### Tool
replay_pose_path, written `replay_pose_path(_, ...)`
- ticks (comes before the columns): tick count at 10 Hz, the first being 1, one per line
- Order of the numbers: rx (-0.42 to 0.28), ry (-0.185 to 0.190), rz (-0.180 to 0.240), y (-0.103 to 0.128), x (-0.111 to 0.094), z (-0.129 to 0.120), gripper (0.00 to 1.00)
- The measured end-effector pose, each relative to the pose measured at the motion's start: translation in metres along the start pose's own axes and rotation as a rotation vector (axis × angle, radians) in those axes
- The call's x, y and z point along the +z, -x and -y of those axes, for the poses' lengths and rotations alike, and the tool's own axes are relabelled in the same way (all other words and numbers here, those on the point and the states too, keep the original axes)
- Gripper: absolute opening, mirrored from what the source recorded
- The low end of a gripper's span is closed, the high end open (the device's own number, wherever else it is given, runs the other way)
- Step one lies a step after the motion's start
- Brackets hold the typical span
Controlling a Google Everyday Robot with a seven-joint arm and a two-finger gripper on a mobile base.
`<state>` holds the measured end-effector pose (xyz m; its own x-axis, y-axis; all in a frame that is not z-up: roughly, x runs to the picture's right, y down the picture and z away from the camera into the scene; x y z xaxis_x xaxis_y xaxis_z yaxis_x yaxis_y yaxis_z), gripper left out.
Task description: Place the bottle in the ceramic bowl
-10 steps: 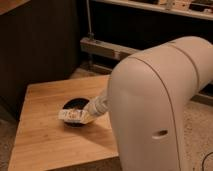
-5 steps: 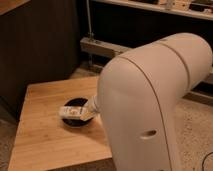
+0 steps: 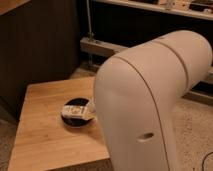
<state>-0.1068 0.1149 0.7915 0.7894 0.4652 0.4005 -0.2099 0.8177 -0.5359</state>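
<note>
The black ceramic bowl (image 3: 74, 118) sits on the wooden table (image 3: 45, 142), near its middle. The small clear bottle (image 3: 75, 109) with its whitish label lies on its side across the bowl's opening. My gripper (image 3: 90, 107) is right at the bottle's right end, above the bowl's right rim. Only its tip shows, because my large white arm (image 3: 150, 100) covers the rest. I cannot see whether the bottle rests in the bowl or hangs just above it.
The white arm fills the right half of the view and hides the table's right side. A dark cabinet wall (image 3: 40, 45) stands behind the table. A metal rail (image 3: 102, 47) runs at the back. Speckled floor (image 3: 195, 130) lies to the right.
The arm has swung further left and closer, covering more of the view. The bottle has barely moved and still lies over the bowl.
</note>
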Motion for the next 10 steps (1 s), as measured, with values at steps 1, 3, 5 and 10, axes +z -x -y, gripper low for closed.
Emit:
replay_pose_path(1, 0.003, 0.001, 0.003, -0.001, 0.000, -0.001, 0.79)
replay_pose_path(3, 0.026, -0.014, 0.032, -0.003, -0.003, -0.003, 0.80)
replay_pose_path(5, 0.105, -0.073, 0.128, -0.005, -0.015, -0.001, 0.80)
replay_pose_path(10, 0.199, -0.147, 0.260, 0.014, -0.042, 0.000, 0.80)
